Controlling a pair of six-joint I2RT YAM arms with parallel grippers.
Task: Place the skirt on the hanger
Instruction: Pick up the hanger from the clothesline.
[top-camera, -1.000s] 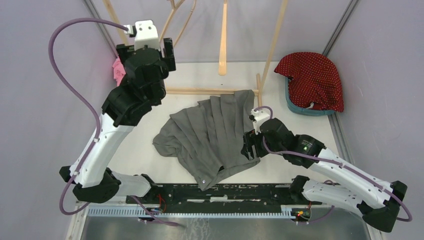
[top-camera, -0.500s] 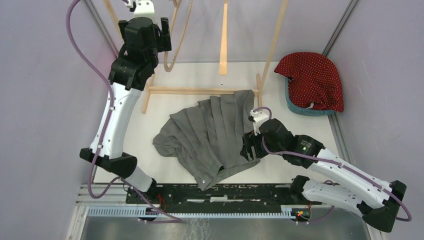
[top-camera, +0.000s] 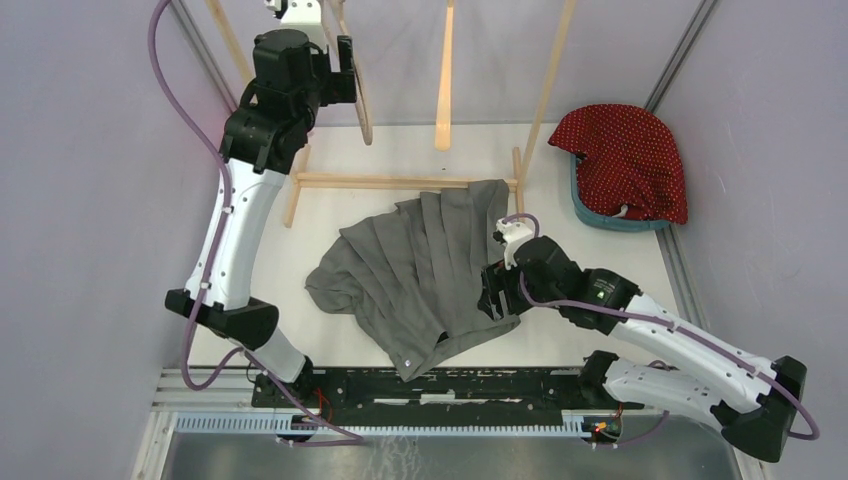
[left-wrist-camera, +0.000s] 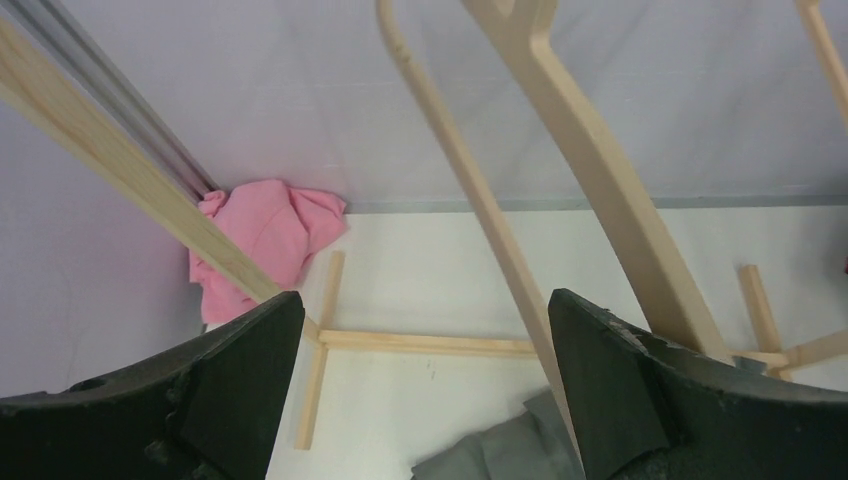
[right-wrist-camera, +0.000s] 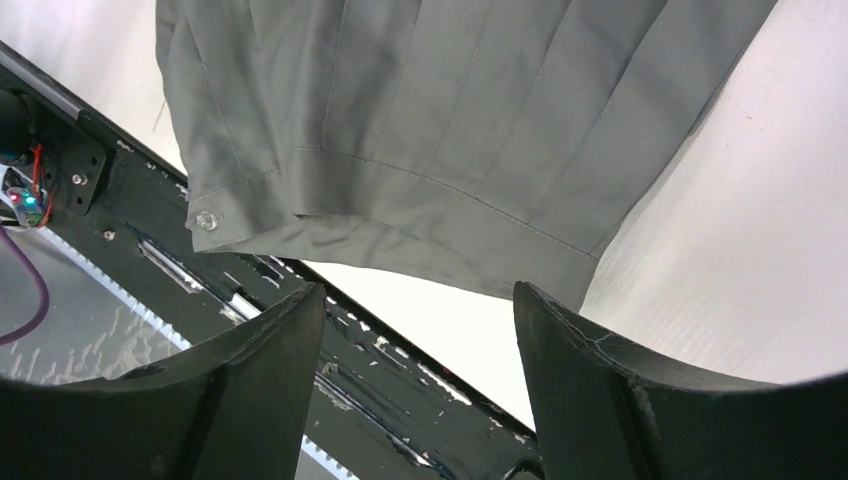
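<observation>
Step in hand, as I read it: fetching the hanger, skirt not yet picked up.

- Left gripper (top-camera: 343, 62) is up at the wooden rack (top-camera: 400, 182), far left. Its jaws are spread wide and hold nothing. In the left wrist view the hanger (left-wrist-camera: 590, 170) runs down between the jaws, close to the right-hand finger, and they are not closed on it.
- Right gripper (top-camera: 495, 295) hangs low over the near right corner of the grey pleated skirt (top-camera: 420, 270). Its jaws are open with no cloth pinched. The fingertips don't touch the fabric.
- The skirt lies flat on the table between the arms, just near of the rack's base bar, its far edge touching or overlapping the bar.

Orientation: the waistband (right-wrist-camera: 430, 230) is the near edge, facing the arm bases, with the button (right-wrist-camera: 207, 220) at its left end. The hem points away, toward the rack. The pleats, and so the long axis, run near to far, leaning slightly left at the far end. The left side is rumpled.

Next move, my read: centre the hanger arm between the left jaws before you close, since it sits off to one side and could slip out. Lift it clear of the rack. The right gripper then needs to drop and pinch the waistband, not a pleat, so the skirt hangs square.
</observation>
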